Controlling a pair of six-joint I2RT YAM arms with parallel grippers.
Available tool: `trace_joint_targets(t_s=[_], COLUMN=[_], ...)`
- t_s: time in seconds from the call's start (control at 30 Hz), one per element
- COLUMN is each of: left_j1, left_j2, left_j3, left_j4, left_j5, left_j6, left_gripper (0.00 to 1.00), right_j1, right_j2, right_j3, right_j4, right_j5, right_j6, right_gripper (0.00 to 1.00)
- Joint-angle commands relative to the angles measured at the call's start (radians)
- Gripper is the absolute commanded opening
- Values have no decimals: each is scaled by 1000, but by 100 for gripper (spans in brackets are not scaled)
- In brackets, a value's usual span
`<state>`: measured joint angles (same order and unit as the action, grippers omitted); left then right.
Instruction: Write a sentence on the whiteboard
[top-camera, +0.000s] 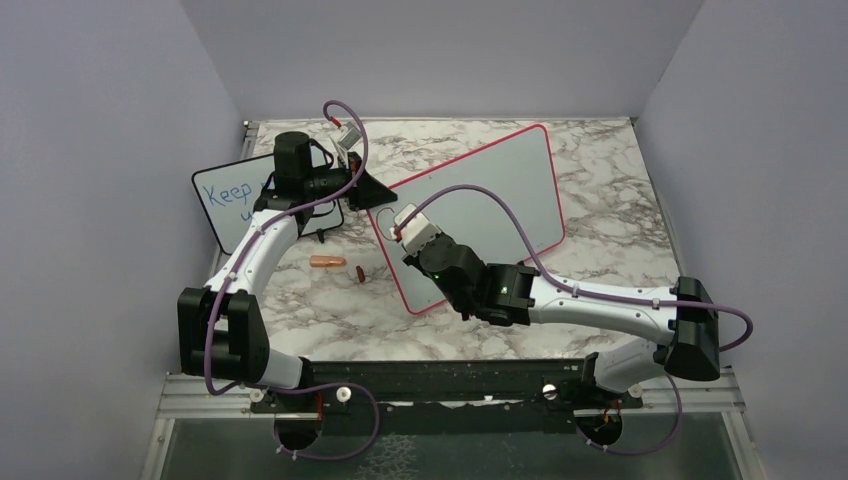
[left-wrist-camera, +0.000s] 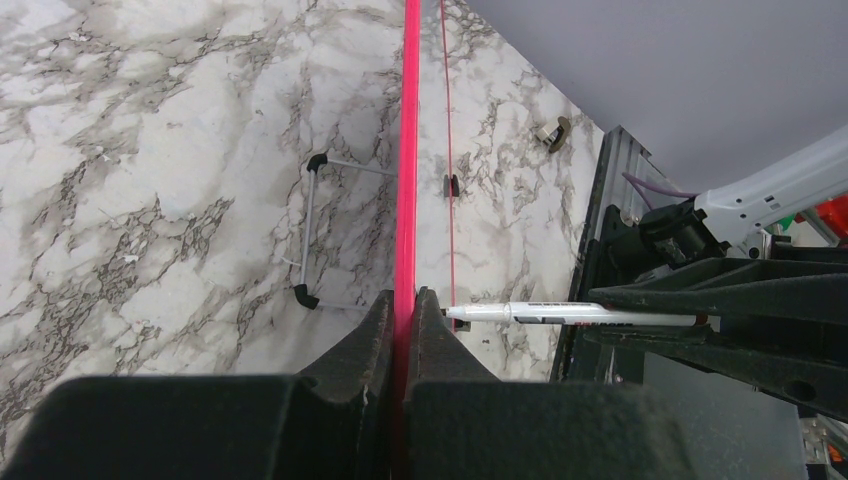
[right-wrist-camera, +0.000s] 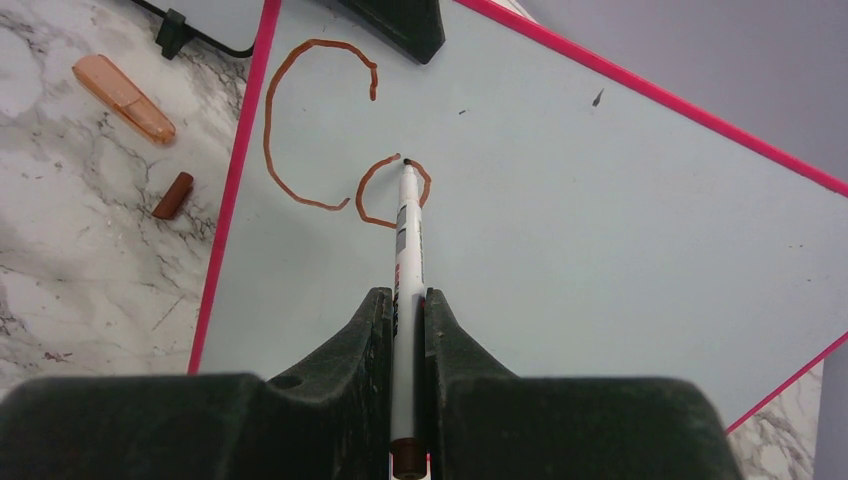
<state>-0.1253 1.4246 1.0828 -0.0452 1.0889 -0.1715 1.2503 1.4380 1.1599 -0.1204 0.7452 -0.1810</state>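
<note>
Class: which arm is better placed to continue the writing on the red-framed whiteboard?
Right. The right pincer grips the marker, tip touching the whiteboard at the part-drawn letter. The left pincer only clamps the frame.

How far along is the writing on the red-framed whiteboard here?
Barely started. A large C is drawn on the whiteboard. The right pincer holds the marker, its tip at the top of a small o; the left pincer clamps the board's red edge. The remaining letters are unwritten.
</note>
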Motion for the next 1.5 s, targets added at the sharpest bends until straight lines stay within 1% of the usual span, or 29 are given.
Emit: trace_joint_targets(t_s=[0.0,0.33,0.67,0.83,1.47], left_j1=[-13,-13,-13,-13,-13], left_j2=[31,30,30,31,38], left_j3=[-18,-18,-17,-17,-15], left_j4=[-64,-68,-70,-71,-71], left_j5=[-29,-32,-33,-33,-32], left_j6=[81,82,85,86,84], left_gripper=[0,0,0,0,0], right_j1=[-8,-7,-10,-20,-29], right_j2=[17,-8,-79,-92,-64], right_j3=[20,15,-45,-60,-47], right_j4=[30,11,19,8,59], right_j5=[-53,-58,40,50,-14], right_j6=[-2,2,-8,4,-5], right_gripper=[1,1,1,1,1])
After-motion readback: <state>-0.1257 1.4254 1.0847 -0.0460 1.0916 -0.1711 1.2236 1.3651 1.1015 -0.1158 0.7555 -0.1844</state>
